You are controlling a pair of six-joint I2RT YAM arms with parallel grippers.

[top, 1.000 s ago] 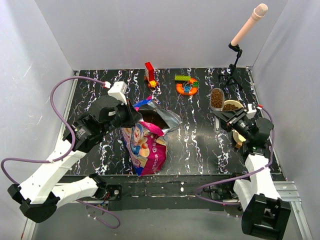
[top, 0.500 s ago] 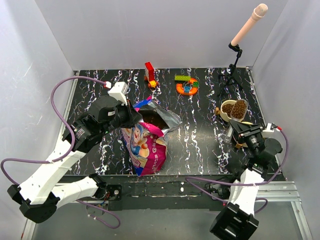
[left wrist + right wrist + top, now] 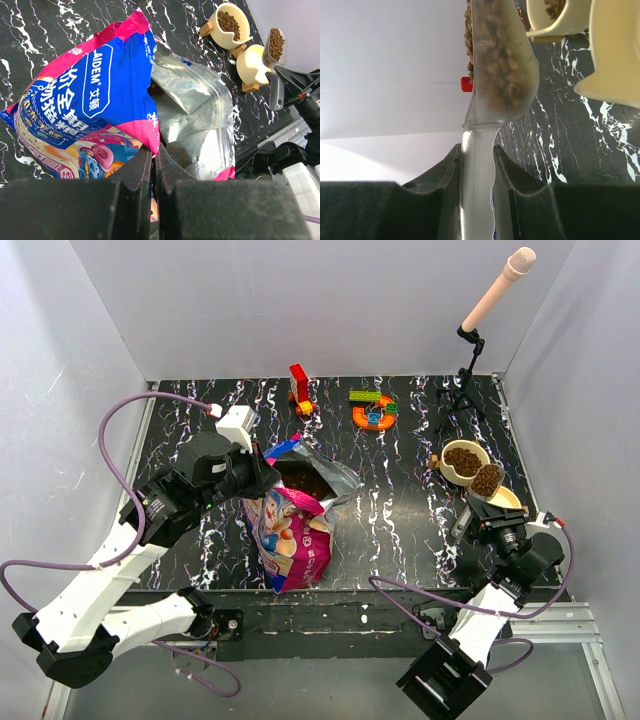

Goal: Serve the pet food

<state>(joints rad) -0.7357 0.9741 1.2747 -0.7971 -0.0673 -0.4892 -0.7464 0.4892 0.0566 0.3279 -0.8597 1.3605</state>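
The pink, white and blue pet food bag [image 3: 290, 535] stands open at centre-left, with dark kibble [image 3: 305, 481] showing in its mouth. My left gripper [image 3: 262, 472] is shut on the bag's pink top edge [image 3: 150, 135], beside the silver lining [image 3: 195, 125]. My right gripper [image 3: 478, 515] is shut on the handle of a clear scoop [image 3: 487, 480] full of kibble [image 3: 497, 55]. It holds the scoop over the edge of a cream bowl [image 3: 505, 499] that shows no kibble [image 3: 252, 65]. A second cream bowl [image 3: 463, 458] just behind holds kibble [image 3: 229, 22].
Colourful toy blocks stand at the back: a red piece [image 3: 299, 388] and a green and orange piece [image 3: 373, 410]. A microphone on a black tripod stand [image 3: 468, 380] is at the back right. White walls enclose the black marbled table [image 3: 400, 510].
My right arm has carried the full scoop to the right and nearer, from left of the filled bowl to over the nearer bowl. The left gripper still holds the bag.
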